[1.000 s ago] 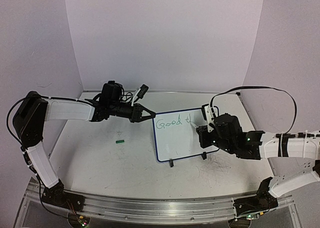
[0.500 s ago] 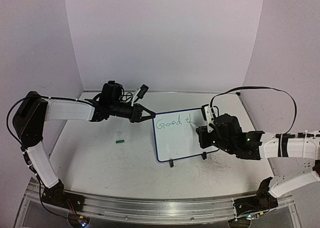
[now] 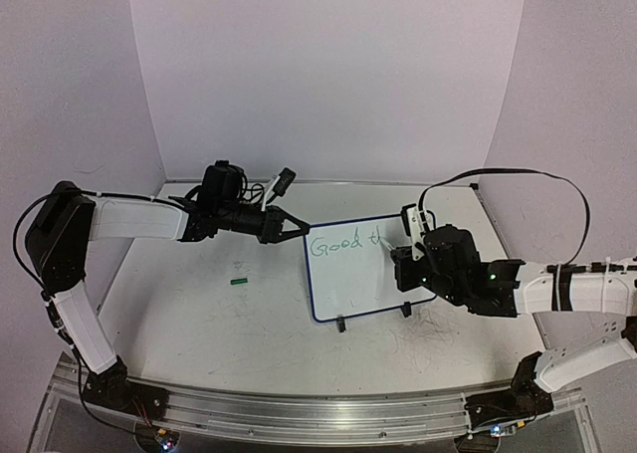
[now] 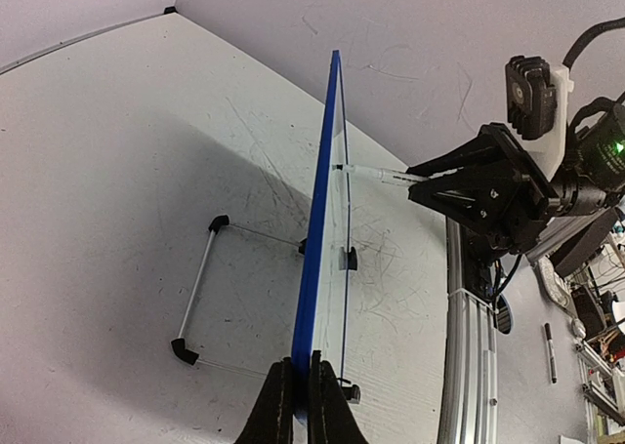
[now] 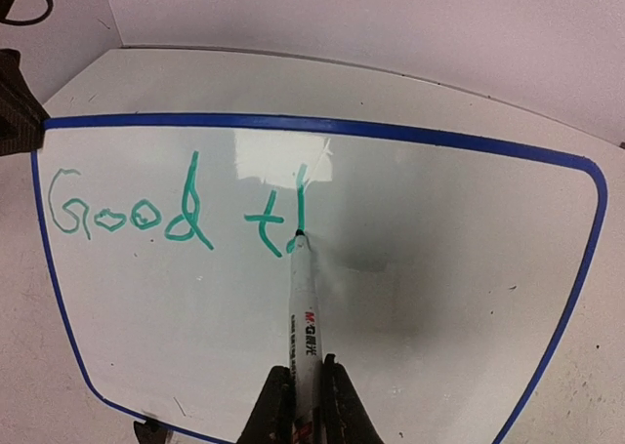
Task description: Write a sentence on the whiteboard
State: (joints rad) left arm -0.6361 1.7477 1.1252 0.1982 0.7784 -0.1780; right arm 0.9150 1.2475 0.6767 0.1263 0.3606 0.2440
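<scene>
**Whiteboard** (image 3: pixel 350 286): small, white, dark-blue frame with rounded corners. It stands propped near the middle of the desk (image 3: pixel 199 324) on two black clip feet (image 3: pixel 341 324) at its lower edge. A thin wire prop (image 4: pixel 196 286) with black corner pieces sits behind it.

**Sentence** (image 5: pixel 127 215): green handwriting along the top of the whiteboard, starting at its upper left. It reads "Good t", followed by one upright stroke of a further letter. The lower half of the whiteboard is blank.

**Marker** (image 5: pixel 303 312): white barrel, dark tip touching the whiteboard at the foot of that last stroke. The barrel print shows "M" and "G" in red and black; the characters after them are too small to read.

**Right tool** (image 5: pixel 301 390): clamped shut on the marker barrel, in front of the whiteboard's right half.

**Left tool** (image 4: pixel 301 381): closed on the blue frame at the whiteboard's upper left corner.

**Small green item** (image 3: pixel 238 282): lies on the desk left of the whiteboard, too small to identify.

**Hidden or unclear:**
- The marker's rear end is buried between the right tool's fingers.
- From above, the right tool covers the whiteboard's right edge.
- The left wrist view shows the whiteboard edge-on, so the writing cannot be read there
</scene>
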